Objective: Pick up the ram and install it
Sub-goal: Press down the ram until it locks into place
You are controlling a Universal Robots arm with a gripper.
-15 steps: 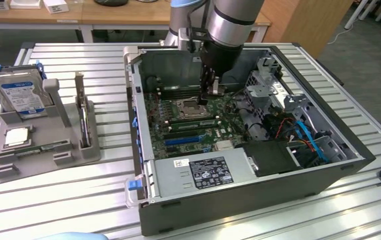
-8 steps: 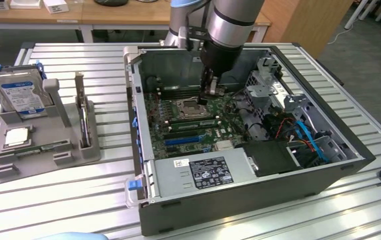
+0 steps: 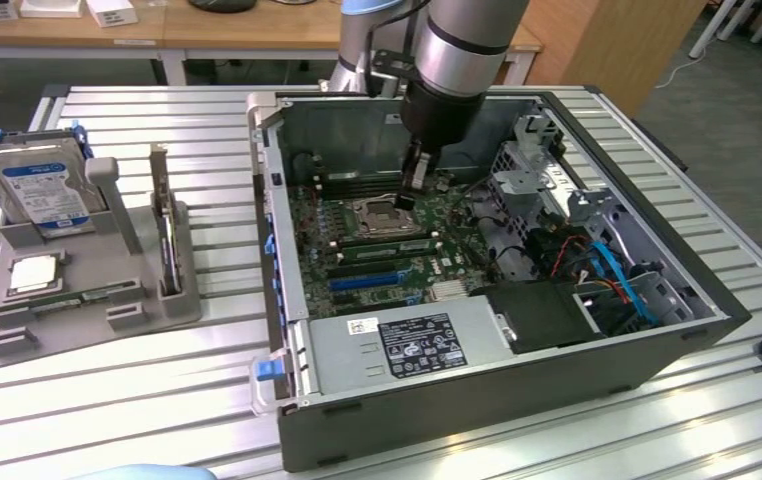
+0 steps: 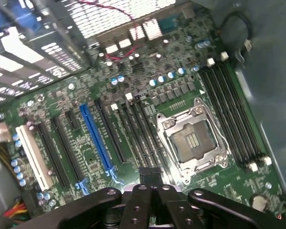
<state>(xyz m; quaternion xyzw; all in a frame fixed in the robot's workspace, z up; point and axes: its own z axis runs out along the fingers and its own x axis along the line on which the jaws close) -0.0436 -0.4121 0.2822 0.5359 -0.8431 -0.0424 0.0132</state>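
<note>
One ram (image 3: 88, 297), one gripper (image 3: 412, 190).

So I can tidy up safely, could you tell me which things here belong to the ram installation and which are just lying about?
Job in hand: ram, memory slots.
Lying about: hard drive, CPU chip, expansion card, power supply.

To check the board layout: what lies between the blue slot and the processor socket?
Long black slots, side by side, lie between the blue slot and the processor socket, in the wrist view.
</note>
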